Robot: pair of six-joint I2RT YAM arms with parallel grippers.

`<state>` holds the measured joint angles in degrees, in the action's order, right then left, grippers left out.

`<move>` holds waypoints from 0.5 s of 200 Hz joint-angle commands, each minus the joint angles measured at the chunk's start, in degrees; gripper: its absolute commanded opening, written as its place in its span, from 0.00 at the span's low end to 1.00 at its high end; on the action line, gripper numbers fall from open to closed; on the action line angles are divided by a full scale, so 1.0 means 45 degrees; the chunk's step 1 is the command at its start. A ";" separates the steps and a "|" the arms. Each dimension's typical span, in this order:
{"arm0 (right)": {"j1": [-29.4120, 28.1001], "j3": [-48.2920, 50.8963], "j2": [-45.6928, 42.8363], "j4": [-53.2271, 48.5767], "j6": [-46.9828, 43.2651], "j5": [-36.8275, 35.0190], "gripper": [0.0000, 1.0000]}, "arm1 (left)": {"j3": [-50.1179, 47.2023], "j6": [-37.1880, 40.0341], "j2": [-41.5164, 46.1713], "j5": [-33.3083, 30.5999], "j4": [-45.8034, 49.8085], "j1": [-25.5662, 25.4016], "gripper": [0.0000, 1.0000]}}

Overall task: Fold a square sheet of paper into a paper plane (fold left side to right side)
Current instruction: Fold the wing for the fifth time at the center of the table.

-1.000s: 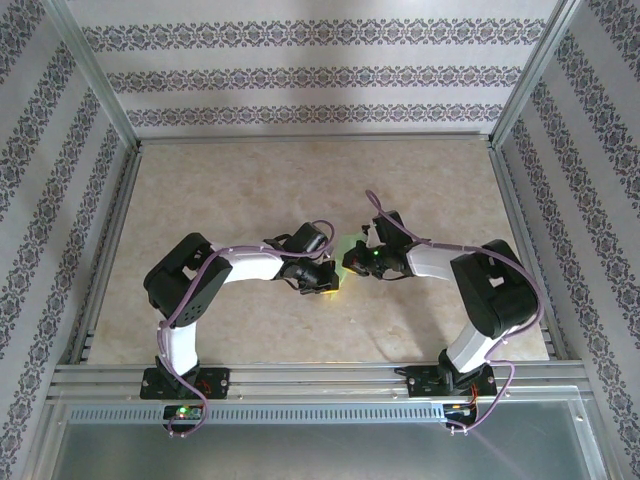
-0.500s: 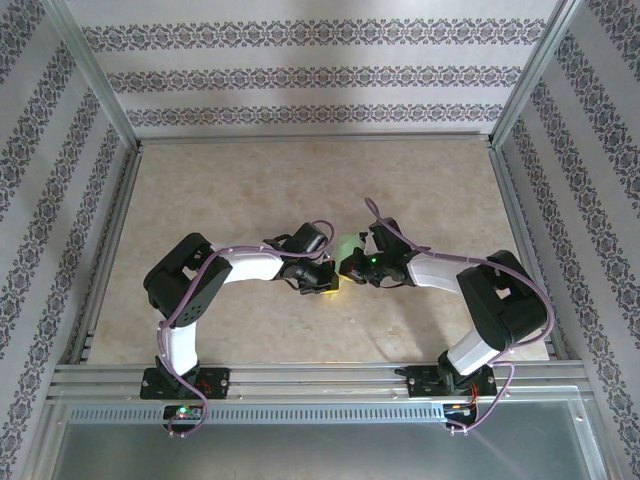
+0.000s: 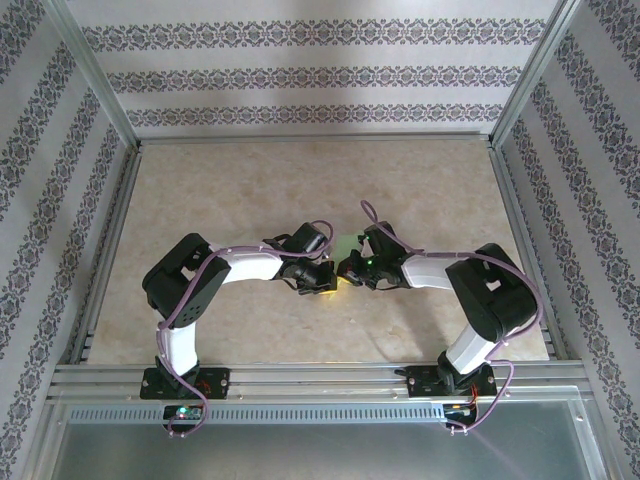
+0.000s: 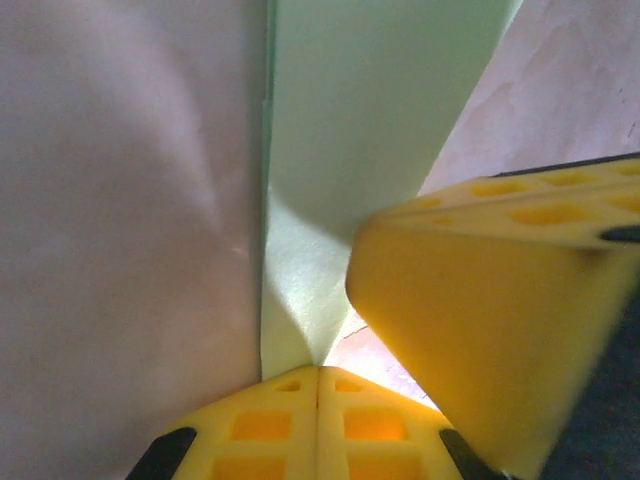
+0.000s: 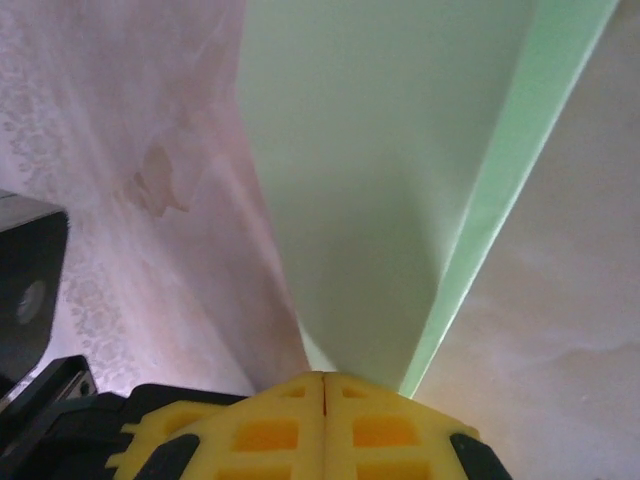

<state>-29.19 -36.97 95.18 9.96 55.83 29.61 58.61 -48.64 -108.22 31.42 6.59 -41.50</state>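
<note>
The fold looks to be in hand, with both arms meeting at the middle of the tabletop [image 3: 250, 180] and the square sheet of paper [image 5: 380, 180] caught between them. The left gripper [image 4: 319, 385] has its jaws pressed together on a lower corner of the light green sheet, which rises away from them as a narrow, already creased strip. The right gripper [image 5: 325, 390] likewise has its jaws closed on the sheet, where a brighter green edge suggests two layers lying over one another. Whether the far end of the paper rests on the tabletop I cannot tell. The next move probably calls for opening both grippers and letting go of the sheet. The main hindrance is crowding: a yellow finger of the right gripper sits just beside the left one. Patterned walls [image 3: 320, 75] stand well apart.
</note>
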 commanded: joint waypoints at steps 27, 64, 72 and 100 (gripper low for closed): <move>-0.0336 0.0582 0.0476 -0.0621 -0.0548 -0.0661 0.00 | -0.0027 0.0111 -0.0267 -0.1003 0.1211 0.0081 0.00; 0.0571 0.0485 0.0280 -0.0765 -0.1643 -0.0905 0.00 | 0.0010 0.0132 -0.0300 -0.0948 0.1233 0.0081 0.00; 0.0823 0.0336 0.0242 -0.0805 -0.1856 -0.0806 0.00 | 0.0018 0.0140 -0.0301 -0.0933 0.1233 0.0081 0.00; 0.1450 -0.0489 -0.0414 -0.1165 -0.2413 -0.0344 0.00 | 0.0043 0.0118 -0.0163 -0.0798 0.0900 0.0061 0.00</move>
<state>-25.58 -36.67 95.70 9.21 49.47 30.70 59.27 -48.45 -108.25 30.22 6.98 -41.50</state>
